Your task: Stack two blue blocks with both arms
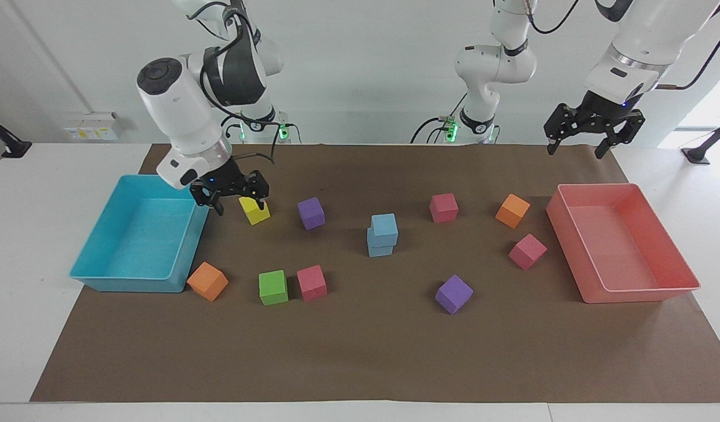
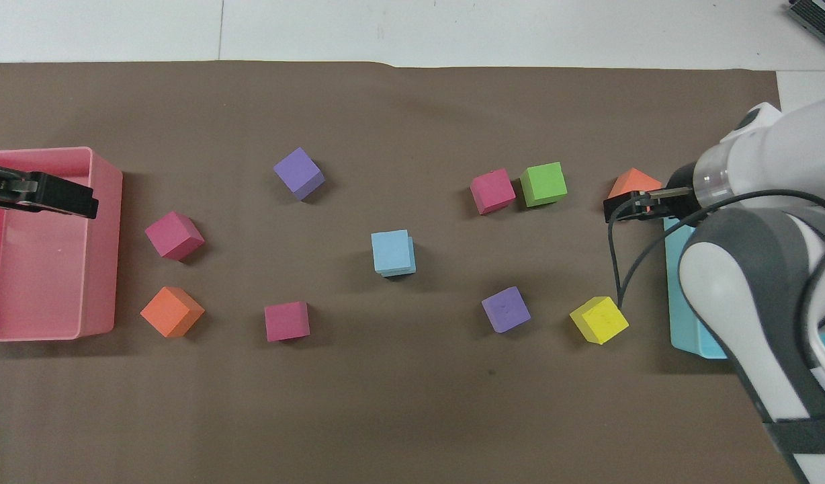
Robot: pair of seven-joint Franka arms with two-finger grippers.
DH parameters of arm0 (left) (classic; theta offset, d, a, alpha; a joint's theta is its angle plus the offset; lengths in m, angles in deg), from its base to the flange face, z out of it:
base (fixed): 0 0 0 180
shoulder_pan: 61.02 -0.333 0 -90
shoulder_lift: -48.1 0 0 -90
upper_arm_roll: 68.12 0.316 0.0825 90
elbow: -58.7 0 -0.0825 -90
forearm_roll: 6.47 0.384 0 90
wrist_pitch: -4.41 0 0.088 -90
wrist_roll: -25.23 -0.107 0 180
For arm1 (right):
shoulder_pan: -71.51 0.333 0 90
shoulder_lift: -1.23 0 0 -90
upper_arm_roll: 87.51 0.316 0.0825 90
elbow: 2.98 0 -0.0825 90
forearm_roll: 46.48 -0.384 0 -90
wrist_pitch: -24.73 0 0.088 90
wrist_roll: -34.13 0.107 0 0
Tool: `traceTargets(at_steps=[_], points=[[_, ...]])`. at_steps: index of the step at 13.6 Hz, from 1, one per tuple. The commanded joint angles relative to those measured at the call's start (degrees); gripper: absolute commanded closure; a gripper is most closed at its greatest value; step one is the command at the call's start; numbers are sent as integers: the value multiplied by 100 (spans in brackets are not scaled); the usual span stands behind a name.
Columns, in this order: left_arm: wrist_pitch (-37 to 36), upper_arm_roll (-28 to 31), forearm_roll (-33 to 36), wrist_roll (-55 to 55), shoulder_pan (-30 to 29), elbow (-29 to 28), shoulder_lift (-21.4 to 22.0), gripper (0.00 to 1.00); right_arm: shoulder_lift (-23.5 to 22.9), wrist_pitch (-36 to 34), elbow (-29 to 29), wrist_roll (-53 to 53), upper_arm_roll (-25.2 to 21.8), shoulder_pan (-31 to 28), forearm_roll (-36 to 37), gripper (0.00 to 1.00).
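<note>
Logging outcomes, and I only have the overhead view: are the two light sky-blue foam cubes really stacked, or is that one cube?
Observer: Stacked; the two light sky-blue foam cubes sit one on the other, the upper one offset.
Operator: Is the right gripper touching the orange foam cube by the turquoise plastic tray?
Observer: No, it hangs open and empty, well above that cube.
Operator: And the left gripper?
Observer: Raised high, open, empty.

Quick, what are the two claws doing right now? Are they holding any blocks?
Left claw: open, holding nothing, raised near the pink tray.
Right claw: open, holding nothing, raised near the turquoise tray.
</note>
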Motion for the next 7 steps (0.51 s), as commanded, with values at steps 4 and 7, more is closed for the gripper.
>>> traceTargets(at_steps=[4,7], points=[[-41,-34,-98,-11,-80,-672,498,0,557,-1237,471,446,32,-586,328,0],[-32,-16,-89,77,-80,-682,508,0,583,-1826,1007,411,32,-587,618,0]])
